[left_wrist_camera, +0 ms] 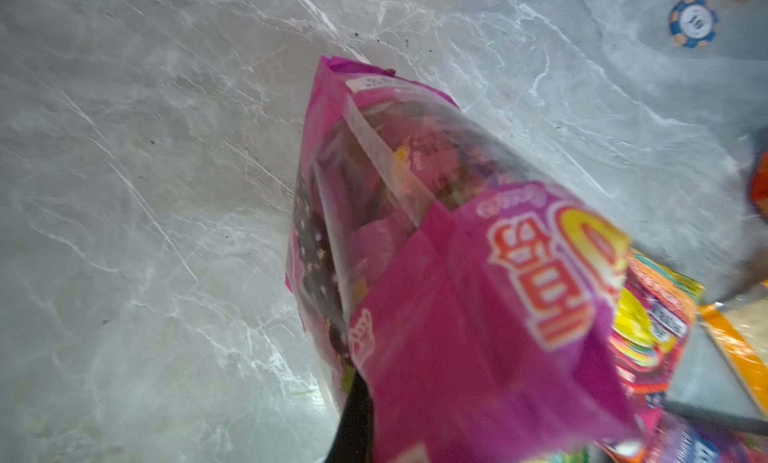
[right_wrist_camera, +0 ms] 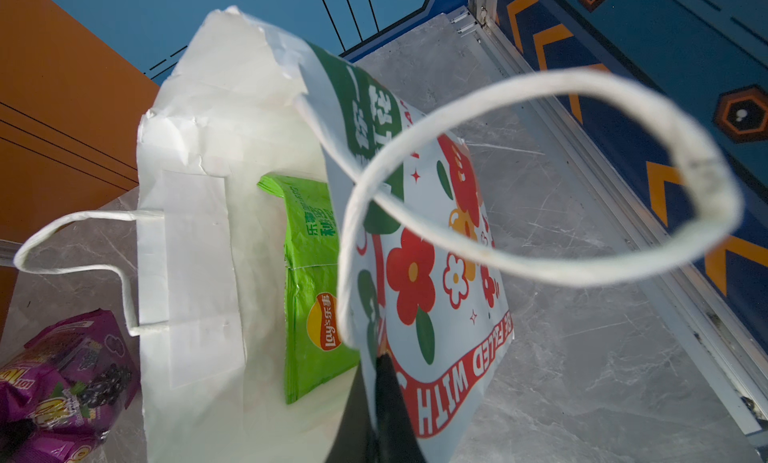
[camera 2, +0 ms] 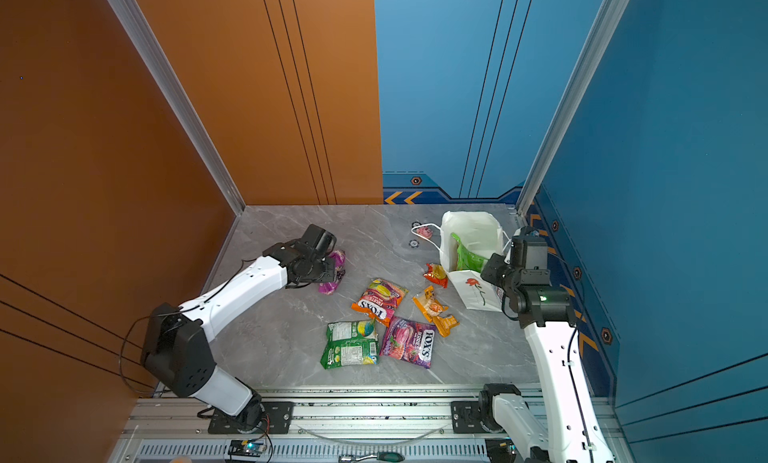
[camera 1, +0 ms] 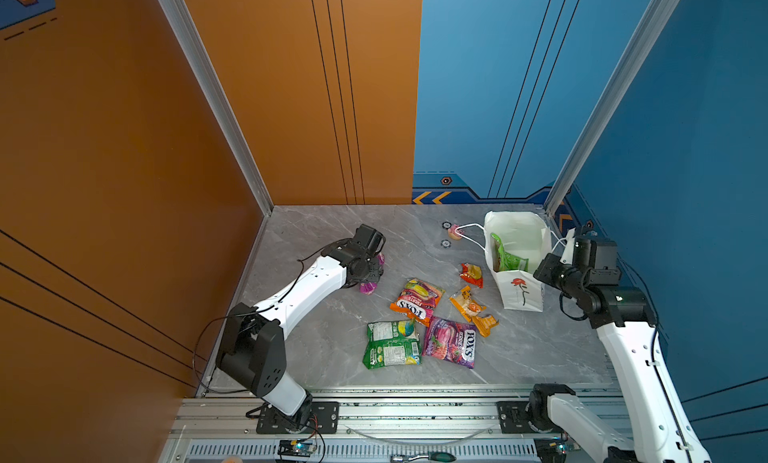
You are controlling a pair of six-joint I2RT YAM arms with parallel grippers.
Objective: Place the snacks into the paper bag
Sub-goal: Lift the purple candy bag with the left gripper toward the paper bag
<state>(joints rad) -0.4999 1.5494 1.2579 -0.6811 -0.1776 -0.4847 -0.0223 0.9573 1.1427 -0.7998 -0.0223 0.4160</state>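
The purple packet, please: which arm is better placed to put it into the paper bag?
Left, probably: the left gripper holds the purple packet; the right gripper pinches the paper bag.

Grey marble table (camera 1: 316, 240). At the back: small pink toy figure (camera 1: 456, 231), far chip (camera 1: 446, 225) just beside it, near chip (camera 1: 445, 243) apart, blue with orange edge marks. Green-handled screwdriver (camera 1: 432, 456) lies on the front rail (camera 1: 415, 411).
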